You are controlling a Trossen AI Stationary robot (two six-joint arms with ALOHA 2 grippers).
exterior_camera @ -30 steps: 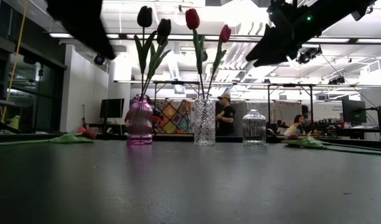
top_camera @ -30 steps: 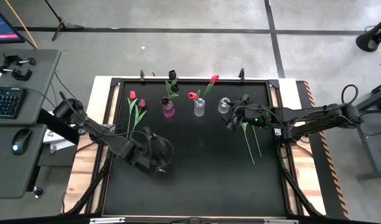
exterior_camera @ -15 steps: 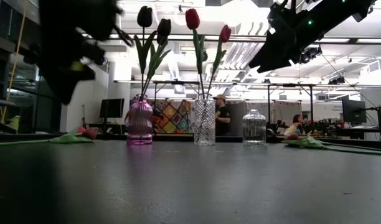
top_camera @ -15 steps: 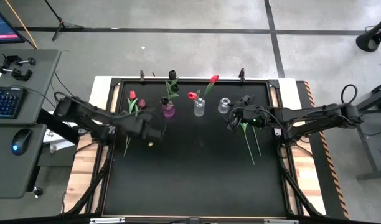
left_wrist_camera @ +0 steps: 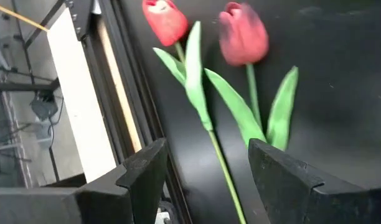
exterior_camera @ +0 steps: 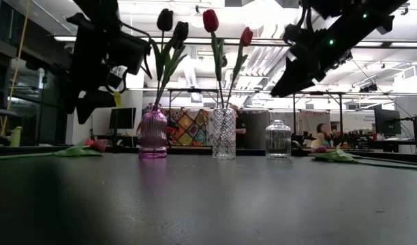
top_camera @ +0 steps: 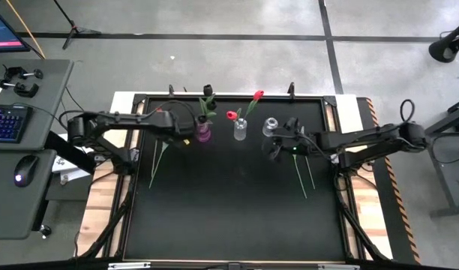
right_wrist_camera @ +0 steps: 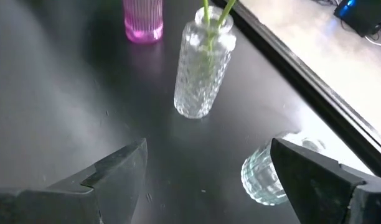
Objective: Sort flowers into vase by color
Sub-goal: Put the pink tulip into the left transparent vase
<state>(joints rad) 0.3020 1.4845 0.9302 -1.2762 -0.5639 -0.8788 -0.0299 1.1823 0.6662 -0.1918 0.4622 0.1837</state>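
Two tulips lie flat on the black table at the far left, one red (left_wrist_camera: 165, 18) and one pink-red (left_wrist_camera: 243, 34); their stems show in the high view (top_camera: 156, 156). My left gripper (top_camera: 171, 129) hovers open above them, beside the pink vase (top_camera: 203, 133), touching nothing. The pink vase holds dark tulips (exterior_camera: 166, 19). The tall clear vase (top_camera: 240, 129) holds red tulips (exterior_camera: 210, 20). My right gripper (top_camera: 276, 144) is open and empty above the table near the small clear jar (right_wrist_camera: 271, 174). Two more flowers (top_camera: 298, 171) lie on the right.
The table has a raised black frame (top_camera: 139, 101) around it. The three vases stand in a row near the far edge. A desk with keyboard and mouse (top_camera: 19, 169) stands off the left side. People show in the room behind (exterior_camera: 244, 126).
My left gripper has swung from the table's near-left middle toward the far edge and now hangs over the two flowers beside the pink vase. My right gripper has shifted a little toward the table's left, staying open near the small jar.
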